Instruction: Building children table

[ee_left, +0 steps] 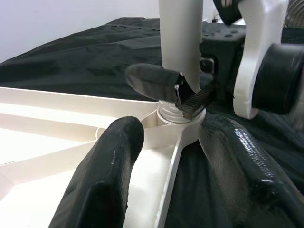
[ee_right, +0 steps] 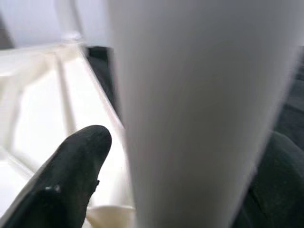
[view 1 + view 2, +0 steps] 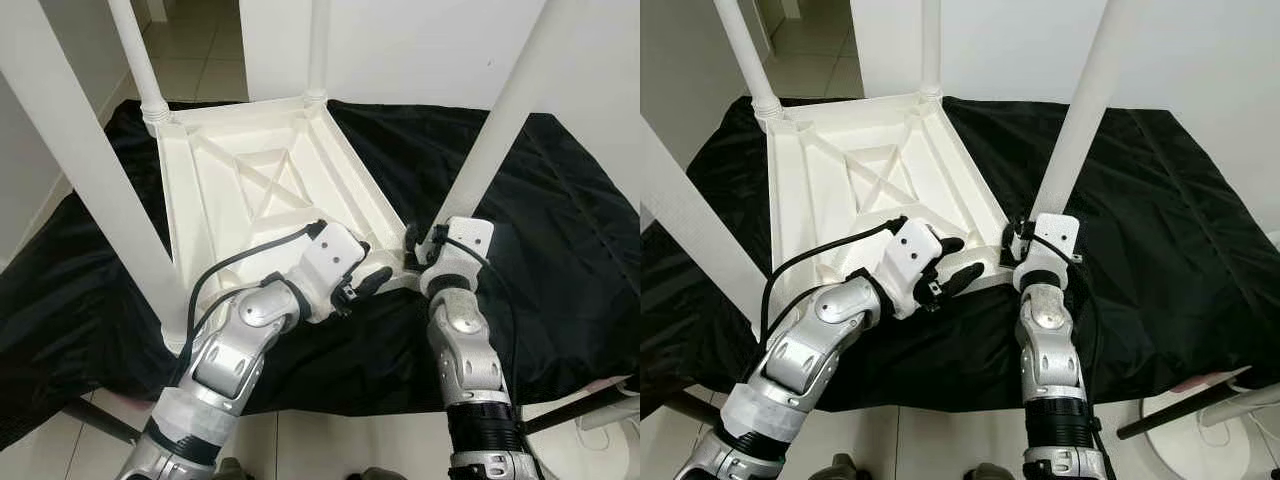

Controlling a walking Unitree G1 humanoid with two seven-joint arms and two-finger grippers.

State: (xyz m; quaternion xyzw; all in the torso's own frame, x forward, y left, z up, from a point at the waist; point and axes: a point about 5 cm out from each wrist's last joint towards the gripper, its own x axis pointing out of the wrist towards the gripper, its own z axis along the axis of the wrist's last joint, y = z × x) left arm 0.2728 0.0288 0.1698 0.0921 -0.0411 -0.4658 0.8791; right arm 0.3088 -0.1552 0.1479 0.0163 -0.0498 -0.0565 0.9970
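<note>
A white plastic children's table (image 3: 250,170) lies upside down on a black cloth, its legs pointing up. My right gripper (image 3: 424,240) is open around the near right leg (image 3: 500,110) just above its corner socket (image 1: 176,118); that leg rises between its fingers (image 2: 71,175) in the right wrist view. My left gripper (image 3: 370,266) is open beside the same corner, its fingers (image 1: 107,175) spread on either side of the socket, close to the rim, with nothing held. The near left leg (image 3: 90,170) and the two far legs (image 3: 135,55) stand in their corners.
The black cloth (image 3: 560,220) covers a low surface whose front edge runs just under my arms. Pale tiled floor lies in front and at the far left. A white wall stands behind. A black rod (image 3: 575,405) and a white base (image 3: 610,425) are at the lower right.
</note>
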